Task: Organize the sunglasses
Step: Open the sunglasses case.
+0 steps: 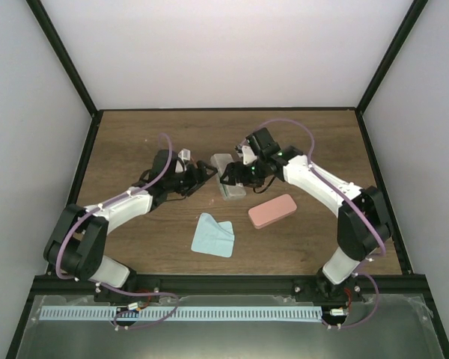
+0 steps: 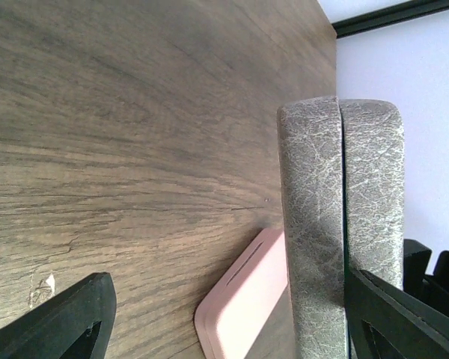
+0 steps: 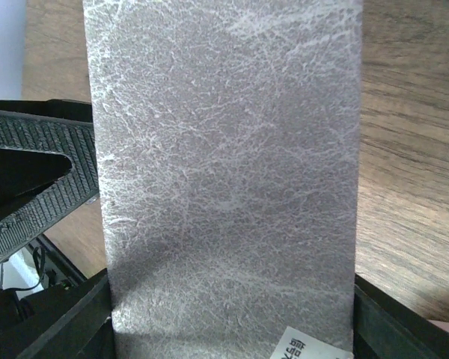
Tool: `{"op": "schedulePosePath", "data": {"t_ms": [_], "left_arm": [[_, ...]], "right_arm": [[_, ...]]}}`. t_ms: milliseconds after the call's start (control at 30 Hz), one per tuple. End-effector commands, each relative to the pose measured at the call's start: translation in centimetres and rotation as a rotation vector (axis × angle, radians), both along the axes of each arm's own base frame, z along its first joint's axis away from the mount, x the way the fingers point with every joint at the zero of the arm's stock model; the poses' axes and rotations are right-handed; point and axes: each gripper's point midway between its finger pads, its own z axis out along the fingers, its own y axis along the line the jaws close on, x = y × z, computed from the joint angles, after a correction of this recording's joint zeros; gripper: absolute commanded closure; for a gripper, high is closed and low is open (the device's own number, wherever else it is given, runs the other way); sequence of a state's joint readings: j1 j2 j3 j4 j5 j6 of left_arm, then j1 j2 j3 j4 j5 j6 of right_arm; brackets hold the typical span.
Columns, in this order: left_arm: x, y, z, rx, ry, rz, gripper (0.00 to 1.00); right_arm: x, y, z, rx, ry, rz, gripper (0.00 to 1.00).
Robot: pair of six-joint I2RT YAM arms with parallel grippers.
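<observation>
Two right fingers (image 3: 60, 329) pinch grey case (image 3: 224, 172)

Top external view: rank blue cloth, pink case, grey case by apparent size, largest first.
1. blue cloth: widest footprint on the table.
2. pink case: long but narrow, less area.
Unranked: grey case. It is partly covered, and what shows looks close to the pink case, so I won't place it.
</observation>
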State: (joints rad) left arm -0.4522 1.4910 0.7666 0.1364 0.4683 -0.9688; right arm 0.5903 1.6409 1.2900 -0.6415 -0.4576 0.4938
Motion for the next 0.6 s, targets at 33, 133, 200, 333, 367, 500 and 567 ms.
{"op": "schedulePosePath", "data": {"t_ms": [33,133,200,333,367,500,567], "left_arm": [[-0.4,1.4,-2.2,0.068,0.048,0.049,0.15],[-0.6,1.3,-2.7,0.078,0.062,0.038,0.15],[-0.8,1.3,-3.3,0.087,0.077,0.034,0.15],[-1.6,1.6,-4.6,0.105,0.103,0.033,0.15],[-1.8,1.7,-4.9,0.108,0.108,0.035,0.15],[-2.7,2.1,-5.6,0.121,0.121,0.037,0.16],[-2.9,2.3,-5.7,0.127,0.123,0.036,0.16]], "right_arm": [[-1.3,2.9,5.9,0.207,-0.088,0.128,0.38],[-1.5,3.2,6.3,0.229,-0.081,0.138,0.38],[-1.5,3.4,7.0,0.256,-0.083,0.143,0.38],[-1.2,3.1,8.1,0.306,-0.078,0.137,0.38],[-1.1,2.9,8.2,0.311,-0.077,0.131,0.38],[-0.7,2.3,8.5,0.322,-0.080,0.111,0.39],[-0.6,2.1,8.9,0.336,-0.084,0.105,0.39]]}}
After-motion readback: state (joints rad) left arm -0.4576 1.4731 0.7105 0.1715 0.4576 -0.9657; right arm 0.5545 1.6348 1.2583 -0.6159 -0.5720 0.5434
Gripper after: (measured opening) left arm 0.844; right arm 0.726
